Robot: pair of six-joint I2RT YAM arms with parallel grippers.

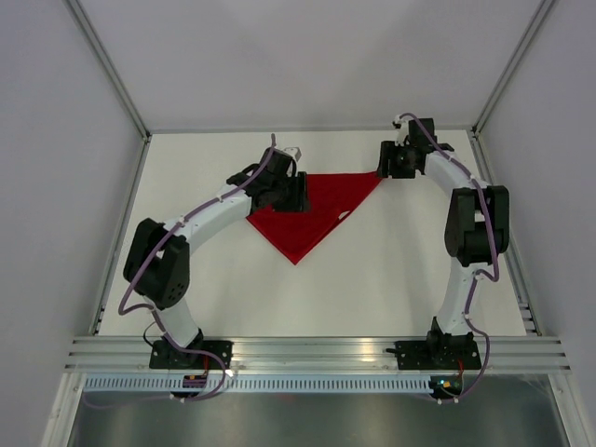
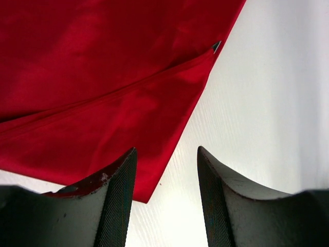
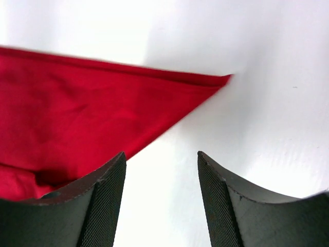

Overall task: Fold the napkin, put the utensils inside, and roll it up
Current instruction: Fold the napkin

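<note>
Red napkin is folded into a triangle, far-centre on the white table. Long edge runs left-right along the far side, tip points near. Left corner's hidden under the left gripper; the right gripper hovers by the right corner. Both sets of fingers are spread, holding nothing. Tiny grey speck at the fold, can't tell what it is.

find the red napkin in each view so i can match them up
Top external: the napkin lies mid-table, folded in a triangle.
Left wrist: it fills the upper left, a corner ending low at centre.
Right wrist: it covers the left half, tapering to a tip right of centre.
Shared landmark: the white table, right of the cloth in both wrist views.
</note>
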